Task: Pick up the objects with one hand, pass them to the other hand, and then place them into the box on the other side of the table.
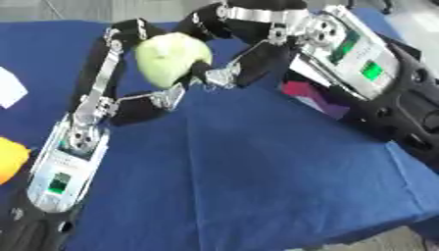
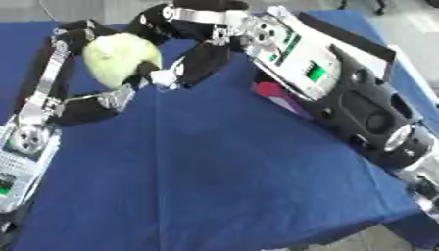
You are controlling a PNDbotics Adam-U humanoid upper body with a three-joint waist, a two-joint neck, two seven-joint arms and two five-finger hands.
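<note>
You're mid-handover: the pale green fruit sits above the blue table, far centre, caught between both hands. Your left hand has fingers curled round it; your right hand closes on it from the other side – whether it truly grips, I can't tell. Next, settle the right hand's hold before the left lets go – the box shows under the right arm
</note>
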